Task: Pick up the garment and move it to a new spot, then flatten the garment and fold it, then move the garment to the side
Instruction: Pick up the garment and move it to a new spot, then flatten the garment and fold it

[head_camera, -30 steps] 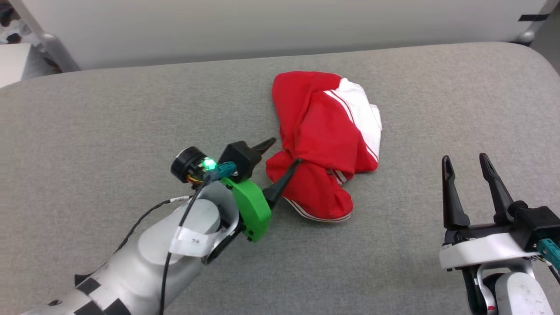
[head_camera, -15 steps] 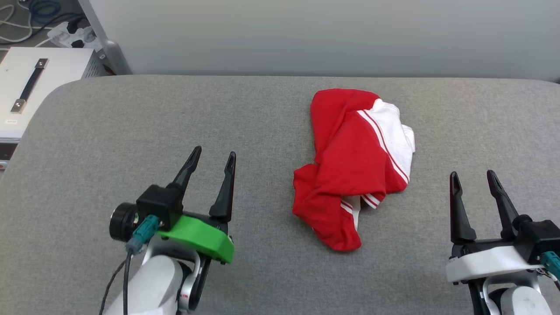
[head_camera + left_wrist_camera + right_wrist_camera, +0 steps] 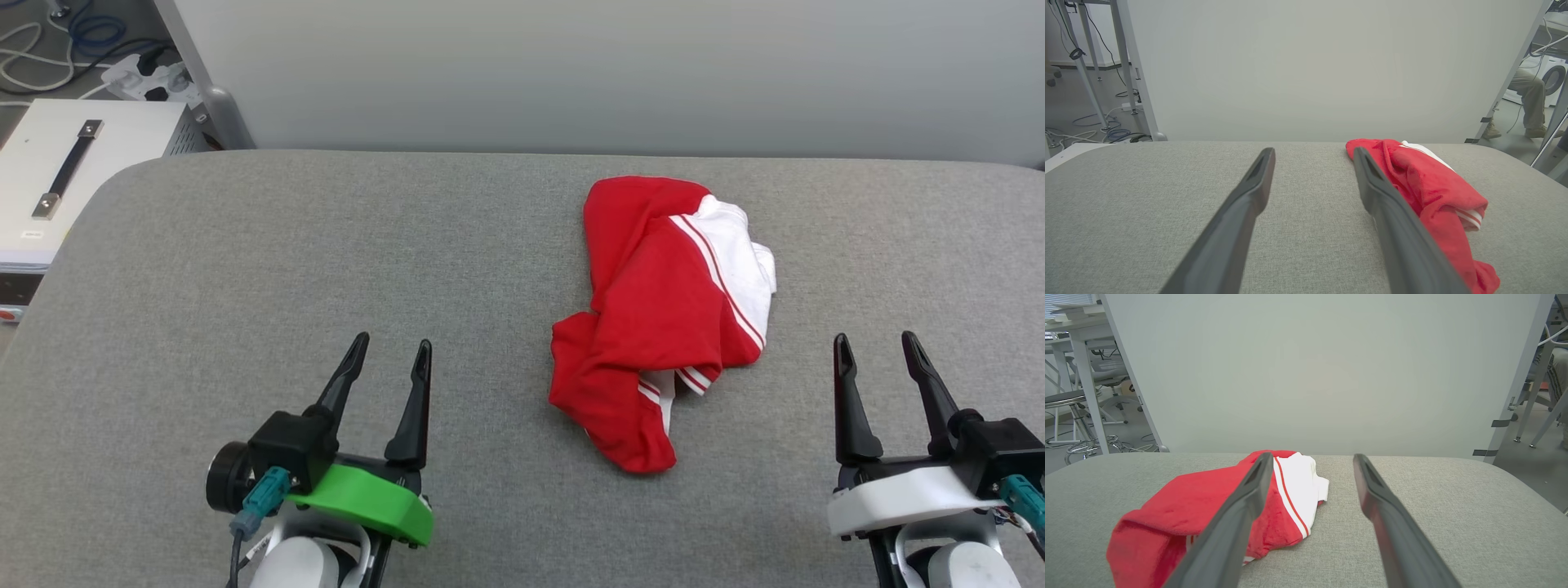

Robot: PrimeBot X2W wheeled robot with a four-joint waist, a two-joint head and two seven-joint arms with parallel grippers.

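Where the garment (image 3: 653,327) lies: right of centre in the head view, we see it crumpled in a heap on the grey padded surface (image 3: 245,286), white sleeve on its right side.
Left gripper (image 3: 393,341): lower left, fingers spread wide, holding nothing, apart from the garment.
Right gripper (image 3: 873,338): lower right, we find it equally spread and empty, near the heap.
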